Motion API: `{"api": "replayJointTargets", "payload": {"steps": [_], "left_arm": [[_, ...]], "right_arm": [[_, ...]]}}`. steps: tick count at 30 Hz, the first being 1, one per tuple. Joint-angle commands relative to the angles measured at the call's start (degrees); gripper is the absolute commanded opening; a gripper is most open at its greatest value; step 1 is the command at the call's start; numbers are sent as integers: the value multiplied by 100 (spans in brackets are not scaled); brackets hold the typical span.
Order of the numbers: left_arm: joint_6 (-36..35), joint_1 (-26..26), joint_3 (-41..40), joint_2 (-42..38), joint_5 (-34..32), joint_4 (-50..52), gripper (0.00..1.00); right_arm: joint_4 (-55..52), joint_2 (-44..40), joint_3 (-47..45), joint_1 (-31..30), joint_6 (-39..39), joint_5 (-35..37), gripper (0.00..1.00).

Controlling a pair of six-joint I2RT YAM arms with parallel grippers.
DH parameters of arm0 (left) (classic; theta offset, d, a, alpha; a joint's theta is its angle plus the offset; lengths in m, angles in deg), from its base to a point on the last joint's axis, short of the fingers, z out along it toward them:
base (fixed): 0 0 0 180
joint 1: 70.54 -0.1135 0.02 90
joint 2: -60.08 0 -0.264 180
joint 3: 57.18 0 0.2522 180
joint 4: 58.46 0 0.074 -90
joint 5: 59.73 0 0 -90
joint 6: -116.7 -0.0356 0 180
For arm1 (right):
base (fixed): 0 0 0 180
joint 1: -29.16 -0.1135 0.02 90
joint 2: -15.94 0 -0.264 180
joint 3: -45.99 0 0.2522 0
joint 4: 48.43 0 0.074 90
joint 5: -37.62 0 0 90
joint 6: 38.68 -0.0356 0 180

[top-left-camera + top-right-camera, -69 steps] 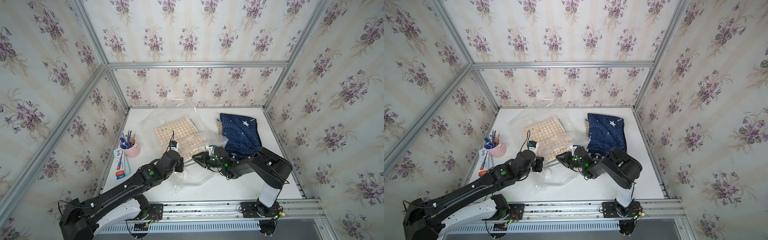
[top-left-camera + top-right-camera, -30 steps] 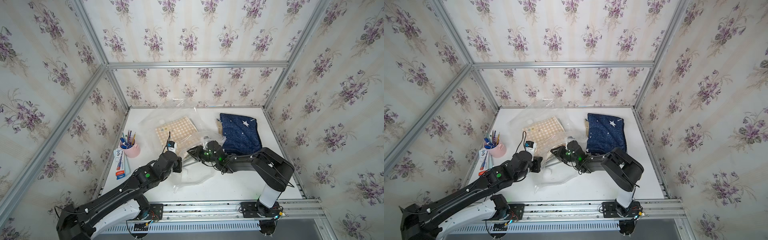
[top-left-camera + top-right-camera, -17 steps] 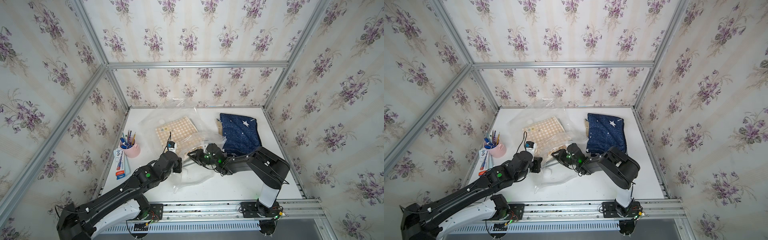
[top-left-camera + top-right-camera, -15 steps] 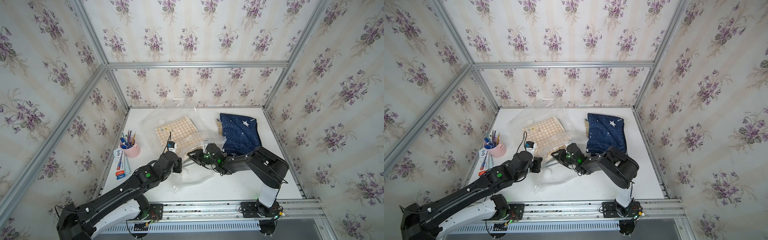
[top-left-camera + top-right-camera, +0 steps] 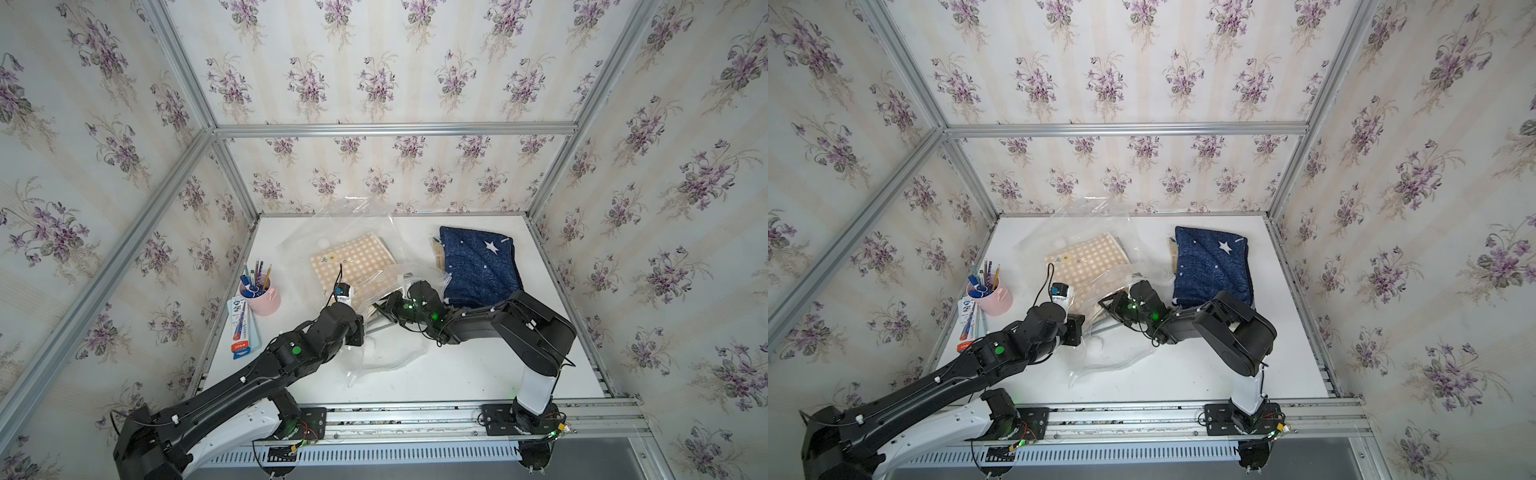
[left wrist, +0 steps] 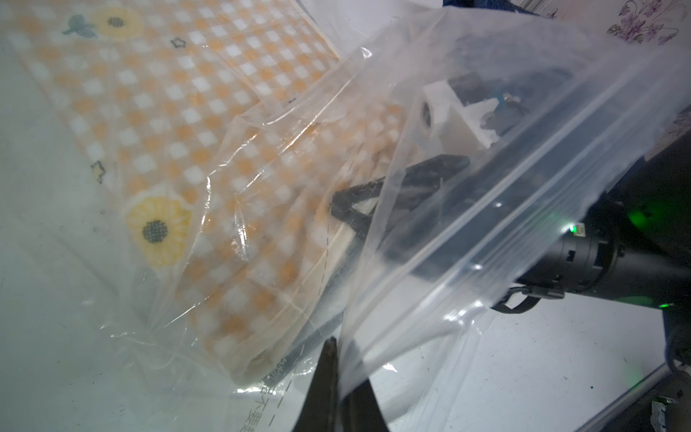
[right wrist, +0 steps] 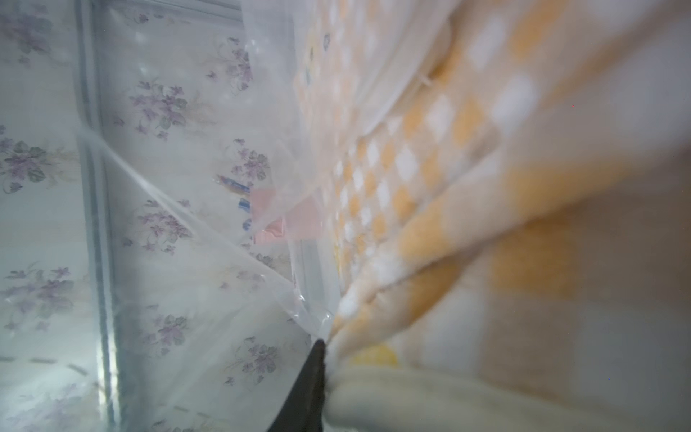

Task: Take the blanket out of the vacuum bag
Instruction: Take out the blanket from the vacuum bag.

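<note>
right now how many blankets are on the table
2: the orange checked blanket inside the vacuum bag, left of centre, and the navy star blanket bare to its right. Folds may hide more.

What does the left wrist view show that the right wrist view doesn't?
Left wrist only: the left gripper pinching the edge of the vacuum bag, and the right arm reaching into the bag's mouth. Right wrist only: the pink cup, seen through the plastic, and the stacked folds of the blanket up close, though blurred. Both: the orange-checked blanket lying inside the clear bag.
</note>
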Motion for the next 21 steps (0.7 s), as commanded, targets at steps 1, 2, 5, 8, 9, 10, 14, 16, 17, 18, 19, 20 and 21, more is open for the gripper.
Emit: {"api": "replayJointTargets", "payload": {"steps": [1,2,5,8,9,10,14,16,17,18,19,20,21], "left_arm": [[-53,-3,51,-5,-21,20,7],[-69,-3,70,-16,-25,50,7],[-83,-3,98,-67,-52,141,7],[-77,-3,63,-116,-98,145,7],[-78,-3,54,-118,-95,144,7],[-68,-3,45,-126,-93,136,7],[-79,-3,83,-87,-81,127,7],[-90,-8,113,-64,-76,127,7],[-96,-5,114,-58,-79,119,7],[-83,-3,114,-50,-70,103,7],[-83,-3,114,-44,-54,92,7],[-82,-5,122,-33,-47,93,7],[-78,-3,115,-38,-44,92,7]], "right_arm": [[-4,-97,240,-3,140,-19,24],[-91,-104,296,-3,177,-4,24],[-154,-81,303,-8,170,-2,24],[-50,-42,157,-3,88,-15,24],[-41,-44,111,-7,72,-9,25],[-24,-49,66,-3,61,-4,26],[-43,-71,-65,-3,31,26,35],[6,-44,-130,-3,-50,27,40],[44,-17,-142,-7,-75,23,41],[68,31,-129,-3,-96,12,43],[80,78,-95,-3,-129,6,44],[131,129,-74,-4,-156,0,45],[213,173,-65,-3,-198,15,46]]}}
